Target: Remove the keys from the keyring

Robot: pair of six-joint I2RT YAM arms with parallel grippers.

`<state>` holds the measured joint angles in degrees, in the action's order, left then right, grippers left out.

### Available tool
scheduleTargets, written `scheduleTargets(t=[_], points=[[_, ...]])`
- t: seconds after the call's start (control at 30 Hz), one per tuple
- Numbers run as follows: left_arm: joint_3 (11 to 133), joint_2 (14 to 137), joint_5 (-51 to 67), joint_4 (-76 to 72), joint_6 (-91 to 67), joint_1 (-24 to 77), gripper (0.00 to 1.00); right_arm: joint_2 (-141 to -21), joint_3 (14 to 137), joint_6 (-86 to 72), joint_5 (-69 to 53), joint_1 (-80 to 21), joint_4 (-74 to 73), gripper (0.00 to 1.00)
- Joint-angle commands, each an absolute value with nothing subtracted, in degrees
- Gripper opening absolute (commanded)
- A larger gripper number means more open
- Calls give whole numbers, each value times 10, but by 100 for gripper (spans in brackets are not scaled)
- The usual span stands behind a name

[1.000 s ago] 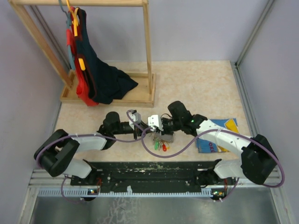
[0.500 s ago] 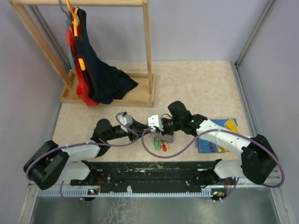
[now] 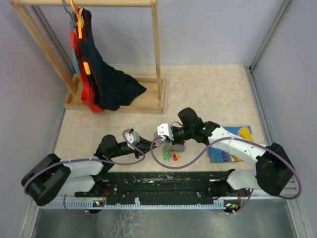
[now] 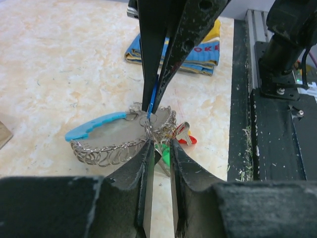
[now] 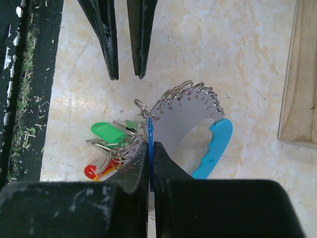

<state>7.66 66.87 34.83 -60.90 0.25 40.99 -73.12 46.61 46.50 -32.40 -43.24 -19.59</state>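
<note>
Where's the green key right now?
In the right wrist view, the green key sits left of the right gripper, just above the red key.

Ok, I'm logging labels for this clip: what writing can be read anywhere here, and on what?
"OK": red letters on the book, the rest hidden.
Stamped digits along the grey plate of the keyring: too small to read.
On the keys: nothing readable.

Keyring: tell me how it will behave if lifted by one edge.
Probably bendy: the keyring is a thin curved grey band edged with many small wire rings, so it may flex and swing. Likely light, being thin. The keys lie in a loose bunch and would probably dangle; the right hand pinches only a thin blue tab.
</note>
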Motion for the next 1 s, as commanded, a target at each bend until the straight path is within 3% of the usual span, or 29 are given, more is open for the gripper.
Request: scheduleTargets(t=[0.0,0.97], points=[[86,703,328,-638,31,431,24,-717,497,474,-352,-429,-181,0],[100,796,213,-661,91,475,21,-715,499,473,-359,-428,-187,0]])
